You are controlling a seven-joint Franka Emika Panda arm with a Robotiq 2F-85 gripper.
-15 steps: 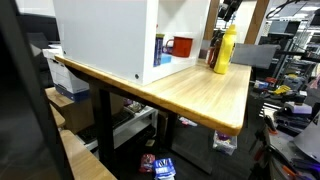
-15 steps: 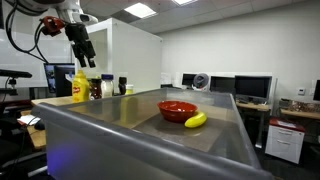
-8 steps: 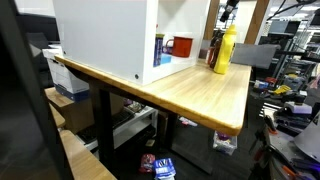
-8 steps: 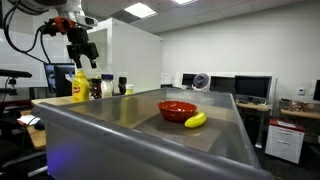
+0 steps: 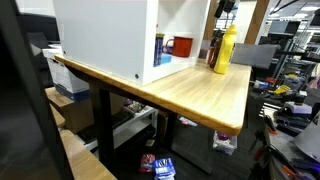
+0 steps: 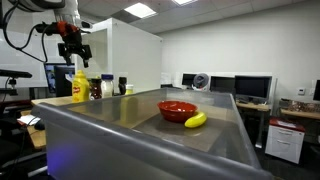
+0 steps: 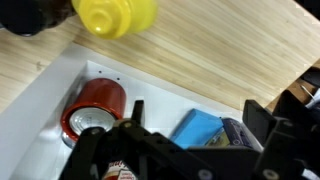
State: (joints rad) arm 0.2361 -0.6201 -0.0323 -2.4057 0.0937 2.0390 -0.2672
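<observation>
Overhead, fingers [image 7: 265, 125] apart, yellow bottle [image 7: 117, 15] cropped, seemingly red mug [image 7: 95, 108] half-hidden.

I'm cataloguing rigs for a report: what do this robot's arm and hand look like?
The arm has white links with dark joints, and black cables loop beside it. The hand is black and blocky, with reddish touches near its top. In the wrist view its fingers are black, angular bars.
</observation>
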